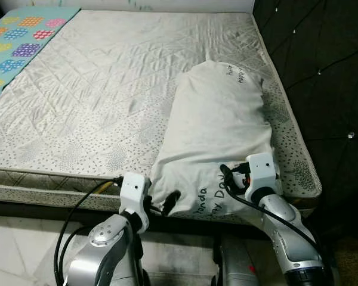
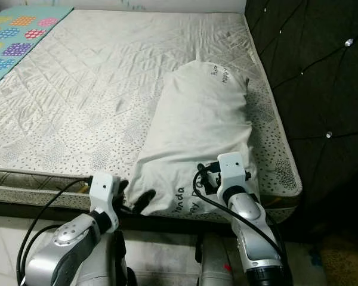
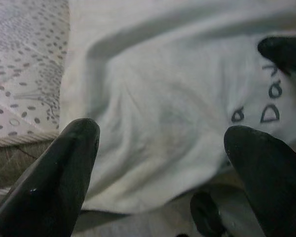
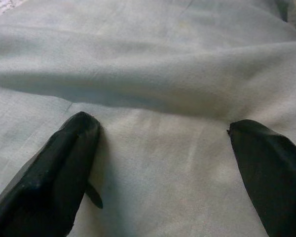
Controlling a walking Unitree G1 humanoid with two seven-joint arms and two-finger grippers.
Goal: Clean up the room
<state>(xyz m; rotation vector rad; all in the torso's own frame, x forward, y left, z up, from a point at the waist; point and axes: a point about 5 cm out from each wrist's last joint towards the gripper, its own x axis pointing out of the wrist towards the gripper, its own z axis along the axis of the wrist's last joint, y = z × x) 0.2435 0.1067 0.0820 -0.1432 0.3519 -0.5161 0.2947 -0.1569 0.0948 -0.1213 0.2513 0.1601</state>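
Inspection at the foot edge of the bed [image 1: 59, 179]. The task item is a white pillow [image 1: 221, 125] with dark lettering, lying lengthwise on the bare quilted mattress [image 1: 107, 89]. Its near end overhangs the mattress edge directly ahead of both tools.

Left tool [image 3: 160, 143]: fingers spread apart, nothing between them, aimed at the near left corner of the pillow. One fingertip [image 1: 170, 199] appears to touch or sit just beside the fabric; contact cannot be confirmed.

Right tool [image 4: 163, 148]: fingers spread apart over the pillowcase, apparently resting on or just above the cloth, nothing clamped.

Risks noted:
- The case hangs loose and creased ahead of both tools. Closing on it is likely to catch only slack cloth, so the filling sags and the pillow slides out on lifting.
- The overhanging end is unsupported. A push from either tool instead of a pinch could tip the pillow off the edge to the floor [image 1: 12, 250].
- The two tools stand well apart. Uneven closing or lifting would twist the pillow and drag it across the mattress.
- A loose black cable [image 1: 77, 208] loops beside the left arm and could snag on the bed edge.

A patterned sheet [image 1: 18, 36] lies well away from both tools.
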